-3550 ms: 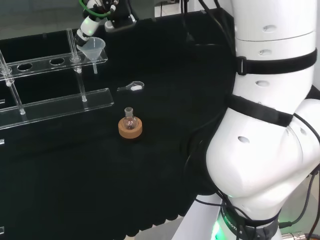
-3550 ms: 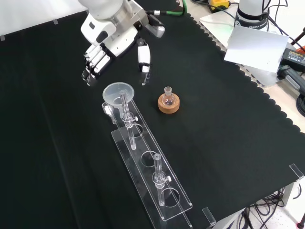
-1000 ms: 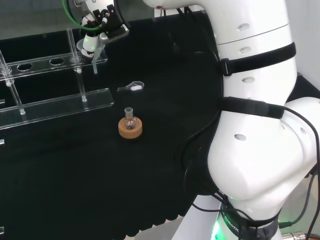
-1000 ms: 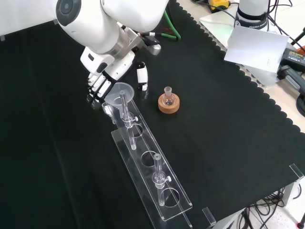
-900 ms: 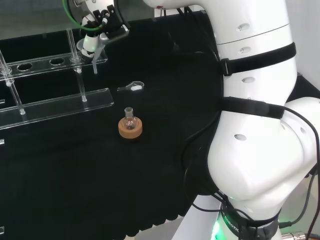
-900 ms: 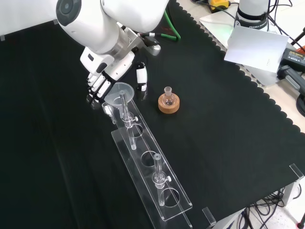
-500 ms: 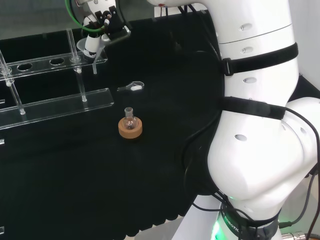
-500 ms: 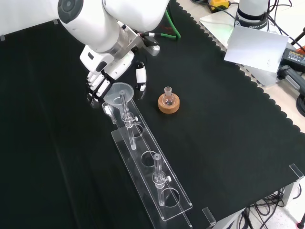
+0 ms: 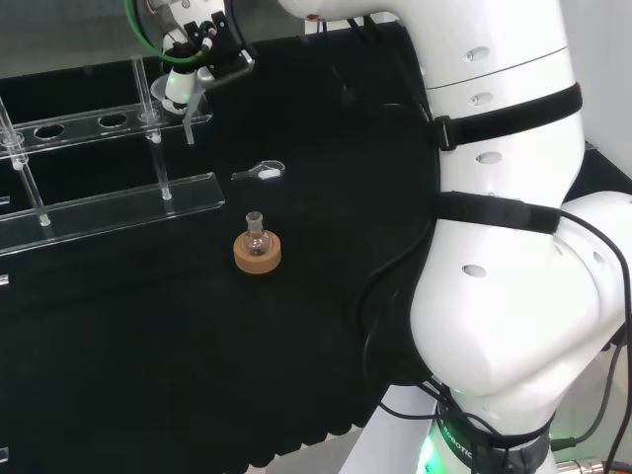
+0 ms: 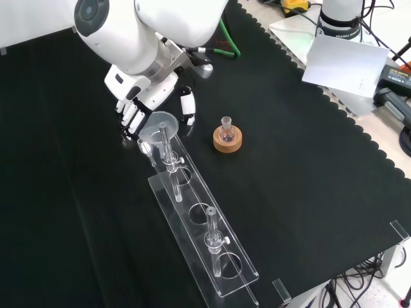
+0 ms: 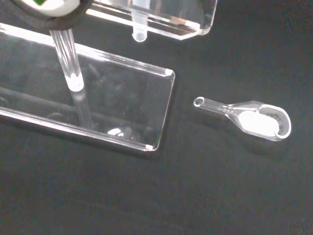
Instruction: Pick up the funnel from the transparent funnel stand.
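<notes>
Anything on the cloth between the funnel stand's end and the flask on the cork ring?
Head view: a small glass scoop lies between the stand and flask.

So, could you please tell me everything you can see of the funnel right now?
The funnel looks like clear plastic: a wide round cone above a thin stem. It sits upright in the end hole of the transparent funnel stand, stem hanging below the top shelf. The hand is around it, fingers on one side of the rim and the thumb on the other; contact can't be confirmed.
</notes>
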{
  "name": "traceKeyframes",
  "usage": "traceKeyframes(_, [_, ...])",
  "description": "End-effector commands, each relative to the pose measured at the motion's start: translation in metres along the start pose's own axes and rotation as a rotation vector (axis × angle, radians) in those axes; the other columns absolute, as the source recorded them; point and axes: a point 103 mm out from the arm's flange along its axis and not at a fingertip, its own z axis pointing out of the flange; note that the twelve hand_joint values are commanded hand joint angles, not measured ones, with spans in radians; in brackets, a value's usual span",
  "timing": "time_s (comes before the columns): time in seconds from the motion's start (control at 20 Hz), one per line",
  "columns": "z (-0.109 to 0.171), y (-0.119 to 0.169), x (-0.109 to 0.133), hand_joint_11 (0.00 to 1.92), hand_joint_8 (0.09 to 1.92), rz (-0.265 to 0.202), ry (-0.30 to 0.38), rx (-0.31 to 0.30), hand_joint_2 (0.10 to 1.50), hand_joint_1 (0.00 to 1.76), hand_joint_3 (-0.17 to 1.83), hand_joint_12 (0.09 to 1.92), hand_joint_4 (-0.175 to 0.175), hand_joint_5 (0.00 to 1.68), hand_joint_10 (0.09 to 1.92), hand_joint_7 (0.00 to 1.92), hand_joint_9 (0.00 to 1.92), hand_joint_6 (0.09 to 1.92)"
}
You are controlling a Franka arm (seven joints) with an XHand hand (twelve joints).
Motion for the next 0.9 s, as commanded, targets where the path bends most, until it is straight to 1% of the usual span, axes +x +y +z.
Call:
traceKeyframes(0.05, [-0.004, -0.010, 0.002, 0.41, 0.70, 0.016, -0.042, -0.117, 0.66, 0.79, 0.51, 1.44, -0.002, 0.42, 0.61, 0.45, 0.69, 0.09])
traceKeyframes(0.15, [-0.011, -0.017, 0.000, 0.48, 0.69, 0.038, -0.067, -0.190, 0.69, 0.81, 0.52, 1.39, -0.014, 0.53, 0.57, 0.56, 0.78, 0.09])
traceKeyframes(0.2, [-0.016, -0.021, -0.001, 0.52, 0.68, 0.046, -0.074, -0.223, 0.71, 0.81, 0.52, 1.36, -0.014, 0.60, 0.54, 0.62, 0.83, 0.12])
traceKeyframes(0.25, [-0.020, -0.025, -0.003, 0.56, 0.67, 0.049, -0.077, -0.247, 0.72, 0.82, 0.53, 1.34, -0.012, 0.66, 0.51, 0.66, 0.89, 0.19])
traceKeyframes(0.35, [-0.029, -0.032, -0.005, 0.62, 0.65, 0.053, -0.080, -0.271, 0.75, 0.83, 0.53, 1.30, -0.006, 0.72, 0.45, 0.72, 0.96, 0.37])
traceKeyframes(0.45, [-0.040, -0.041, -0.009, 0.66, 0.65, 0.051, -0.080, -0.267, 0.76, 0.84, 0.54, 1.26, 0.001, 0.73, 0.42, 0.75, 1.00, 0.51])
traceKeyframes(0.55, [-0.050, -0.051, -0.014, 0.68, 0.65, 0.052, -0.086, -0.260, 0.76, 0.85, 0.55, 1.24, 0.002, 0.73, 0.41, 0.77, 1.02, 0.58])
traceKeyframes(0.9, [-0.074, -0.093, -0.023, 0.74, 0.65, 0.083, -0.097, -0.277, 0.77, 0.85, 0.56, 1.20, 0.005, 0.76, 0.40, 0.78, 1.04, 0.65])
